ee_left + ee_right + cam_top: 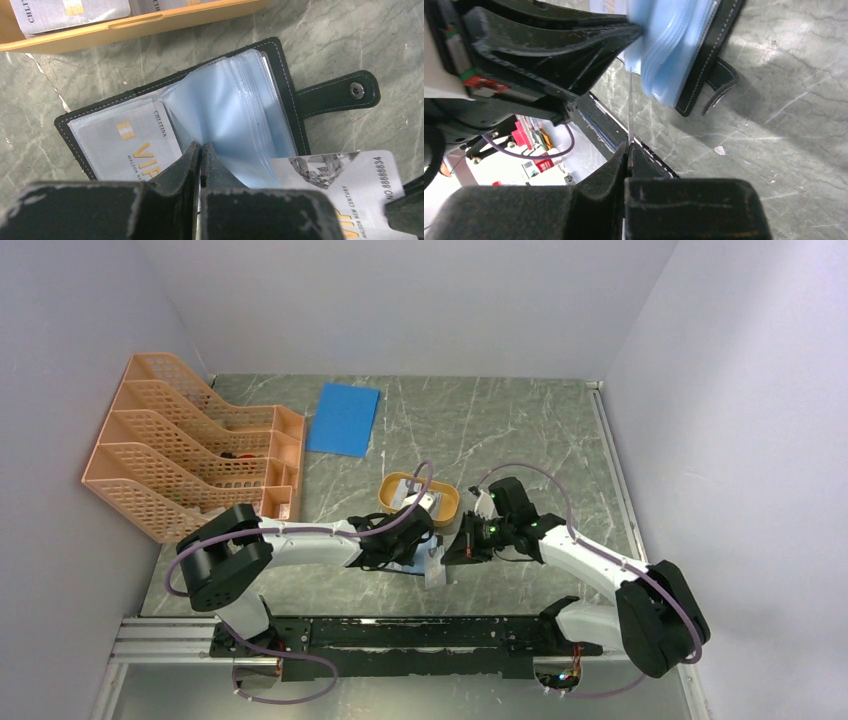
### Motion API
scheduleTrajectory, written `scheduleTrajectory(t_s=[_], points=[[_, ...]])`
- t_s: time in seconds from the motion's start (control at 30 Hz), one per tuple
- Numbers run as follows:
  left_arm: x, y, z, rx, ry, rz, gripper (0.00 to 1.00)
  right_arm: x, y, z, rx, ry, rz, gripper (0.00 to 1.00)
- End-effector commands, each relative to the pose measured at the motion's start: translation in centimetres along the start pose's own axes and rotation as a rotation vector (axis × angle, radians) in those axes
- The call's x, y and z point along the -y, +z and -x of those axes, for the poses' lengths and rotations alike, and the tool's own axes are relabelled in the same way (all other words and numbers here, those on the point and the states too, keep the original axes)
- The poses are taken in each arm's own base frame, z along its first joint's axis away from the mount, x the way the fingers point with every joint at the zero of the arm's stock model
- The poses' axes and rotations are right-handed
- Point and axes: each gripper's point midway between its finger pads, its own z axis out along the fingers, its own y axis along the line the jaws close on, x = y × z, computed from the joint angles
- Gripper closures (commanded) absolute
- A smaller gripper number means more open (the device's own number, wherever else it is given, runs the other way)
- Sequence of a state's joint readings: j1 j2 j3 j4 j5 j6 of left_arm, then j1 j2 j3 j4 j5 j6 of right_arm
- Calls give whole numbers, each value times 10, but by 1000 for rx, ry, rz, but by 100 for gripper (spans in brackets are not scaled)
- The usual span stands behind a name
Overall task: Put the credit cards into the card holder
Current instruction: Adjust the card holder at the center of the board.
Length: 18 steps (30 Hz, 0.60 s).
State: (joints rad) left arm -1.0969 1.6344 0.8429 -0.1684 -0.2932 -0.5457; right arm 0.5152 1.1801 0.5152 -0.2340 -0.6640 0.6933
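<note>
a: surface (520, 430), grey marble. card holder (282, 85) lies open and flat on it, close to the arm bases and just beside the orange dish (150, 22). heading?

b: in the left wrist view the open booklet's long axis runs lower left to upper right, with the snap strap (345, 92) sticking out to the right. judgement: stiff black covers, limp and slick clear pockets, light enough to skid if shoved. take a pocket leaf, not the cover.

a: left side?

b: left end effector (200, 150) is pressed together, apparently nipping one pocket leaf at the fold. a pocketed card (125, 145) sits in the left page.

a: and the card in hand?

b: right end effector (629, 147) is pinched on a silvery credit card (345, 182), held by one long edge. its own wrist view shows it edge-on. the short axis runs out from the fingertips toward the pockets. the free edge is just beside the stack, not in a slot. judgement: thin, springy, slippery, so grip the edge and feed it straight along the slot. spare cards (75, 10) lie in the dish.
</note>
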Motion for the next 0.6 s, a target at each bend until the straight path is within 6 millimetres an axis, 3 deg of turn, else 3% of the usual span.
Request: scheduleTrajectory(t_s=[0.0, 0.33, 0.57], points=[[-1, -4, -17, -41, 6, -2, 95, 6, 6, -10, -34, 23, 9, 100], [-2, -4, -17, -39, 2, -2, 95, 10, 11, -11, -39, 38, 8, 100], [-3, -5, -18, -39, -4, -1, 95, 2, -1, 7, 49, 0, -40, 100]])
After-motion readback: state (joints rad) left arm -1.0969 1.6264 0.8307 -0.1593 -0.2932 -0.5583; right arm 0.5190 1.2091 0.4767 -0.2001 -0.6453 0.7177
